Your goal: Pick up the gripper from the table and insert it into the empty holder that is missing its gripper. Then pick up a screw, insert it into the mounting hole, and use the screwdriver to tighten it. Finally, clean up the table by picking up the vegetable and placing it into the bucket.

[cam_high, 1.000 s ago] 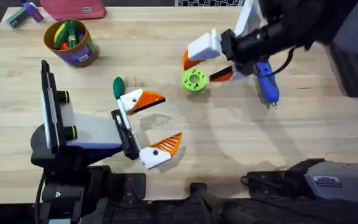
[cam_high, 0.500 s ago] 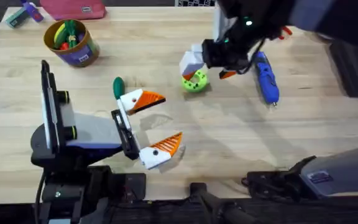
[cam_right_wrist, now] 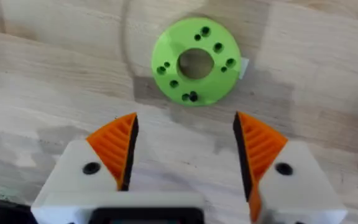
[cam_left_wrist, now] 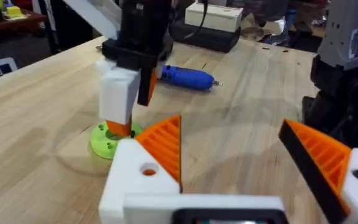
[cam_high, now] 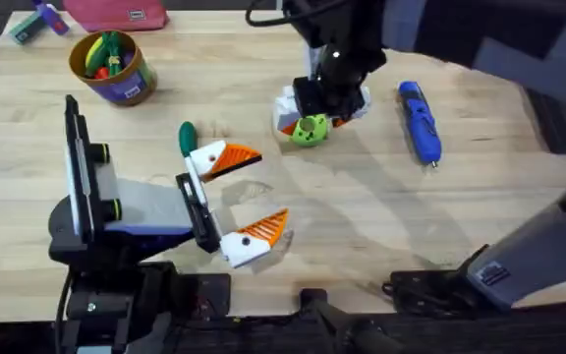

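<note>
Right gripper hovering, pads apart, over lime-green ring; apparently not yet fetching the vegetable; next needing lowering.

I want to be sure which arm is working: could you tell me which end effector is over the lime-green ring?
The right end effector, open above the lime-green ring; the left end effector sits apart, nearer the bases.

Wooden table, green ring, blue screwdriver, yellow-brown bucket, dark green vegetable
</note>
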